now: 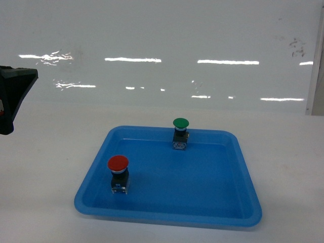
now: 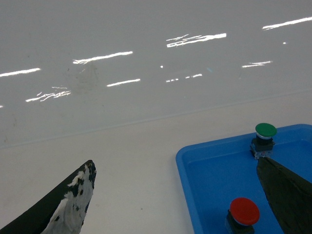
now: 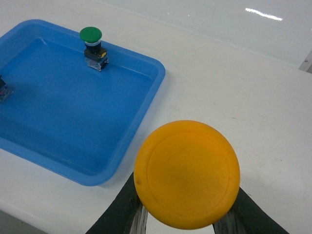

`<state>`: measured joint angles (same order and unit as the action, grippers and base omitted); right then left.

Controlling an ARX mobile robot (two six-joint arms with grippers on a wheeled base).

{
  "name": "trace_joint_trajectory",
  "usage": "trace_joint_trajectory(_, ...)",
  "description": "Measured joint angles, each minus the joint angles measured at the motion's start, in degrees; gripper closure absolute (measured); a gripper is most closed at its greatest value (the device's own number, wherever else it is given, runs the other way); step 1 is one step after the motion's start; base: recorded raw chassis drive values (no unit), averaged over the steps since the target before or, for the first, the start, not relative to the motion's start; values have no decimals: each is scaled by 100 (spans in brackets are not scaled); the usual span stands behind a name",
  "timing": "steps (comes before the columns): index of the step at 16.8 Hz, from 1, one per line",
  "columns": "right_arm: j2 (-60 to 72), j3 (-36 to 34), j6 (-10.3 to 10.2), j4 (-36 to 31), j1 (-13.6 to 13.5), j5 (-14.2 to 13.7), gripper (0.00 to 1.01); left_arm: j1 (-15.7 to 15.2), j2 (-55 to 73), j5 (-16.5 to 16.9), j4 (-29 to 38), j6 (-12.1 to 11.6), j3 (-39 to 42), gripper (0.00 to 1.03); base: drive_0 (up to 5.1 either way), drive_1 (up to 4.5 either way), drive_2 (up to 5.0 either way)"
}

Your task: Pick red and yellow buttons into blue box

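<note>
The red button (image 1: 118, 163) stands upright inside the blue box (image 1: 167, 217), a shallow tray, near its front left corner. It also shows low in the left wrist view as the red button (image 2: 243, 210). My left gripper (image 2: 174, 163) hangs open and empty high up to the left of the blue box; in the head view it shows only as a dark piece, left gripper (image 1: 12, 96), at the left edge. My right gripper (image 3: 187, 222) is shut on the yellow button (image 3: 187, 174), held above the bare table to the right of the blue box (image 3: 146, 102). It is out of the head view.
A green-capped button (image 1: 180, 123) stands upright at the tray's far edge, also seen as the green button (image 3: 90, 34). A glossy white wall (image 1: 162, 50) rises behind the white table. The table's near edge (image 3: 14, 222) shows at the lower left of the right wrist view.
</note>
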<state>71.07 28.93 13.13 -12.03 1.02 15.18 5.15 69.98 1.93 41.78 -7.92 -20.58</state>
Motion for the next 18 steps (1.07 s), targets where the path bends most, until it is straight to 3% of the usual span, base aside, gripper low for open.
trace_joint_trajectory(1, 68, 0, 103, 28, -2, 39, 73, 0, 0, -2, 0, 0, 0, 5, 0, 0, 0)
trace_joint_trajectory(8, 184, -11, 105, 33, -26, 149, 73, 0, 17, 31, -15, -4, -13, 5, 0, 0, 0)
trace_joint_trajectory(10, 184, -11, 105, 31, -26, 153, 73, -2, 463, 313, -643, -55, -529, 5, 0, 0, 0)
trace_joint_trajectory(13, 184, -11, 105, 33, -26, 153, 73, 70, 872, 667, -1797, -483, -1390, 5, 0, 0, 0)
trace_joint_trajectory(18, 184, -11, 105, 33, -28, 155, 73, 136, 2138, 601, -2815, -1113, -2857, 5, 0, 0, 0)
